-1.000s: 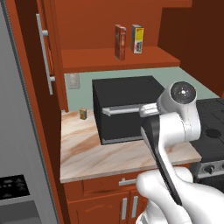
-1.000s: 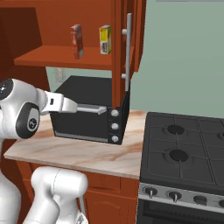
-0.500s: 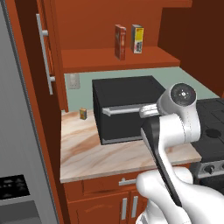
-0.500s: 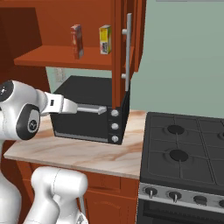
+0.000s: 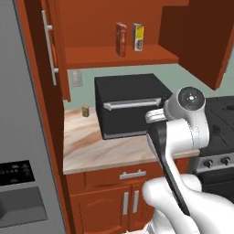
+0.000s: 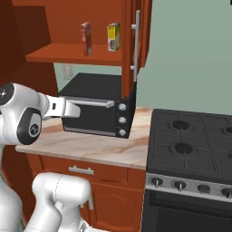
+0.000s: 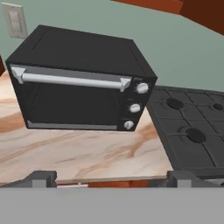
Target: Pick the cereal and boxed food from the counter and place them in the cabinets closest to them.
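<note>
Both task items already stand upright, side by side but apart, on the inner shelf of the open reddish-brown wooden wall cabinet [image 5: 119,59]: a narrow red-brown box [image 5: 120,39] to the left and a yellow-and-white box [image 5: 137,36] to its right, as the left base view has them. Which is the cereal and which the boxed food is too small to tell. They sit back from the shelf's front edge, probably because that is as far as a reach from below and in front needs to go. The cabinet's flat door with its long silver bar handle [image 6: 137,41] hangs open, so the shelf is exposed. Beneath it, a black countertop toaster oven [image 7: 83,83] with a silver bar handle rests on the marbled beige surface [image 5: 96,148], next to a black gas stove [image 6: 195,140]. A small yellowish box [image 5: 85,111] stands near the wall left of the oven. The white arm's fingers [image 7: 43,177] are spread wide and hold nothing, pointing at the oven front from just off the surface's edge. Judging by this, the placing looks complete.
</note>
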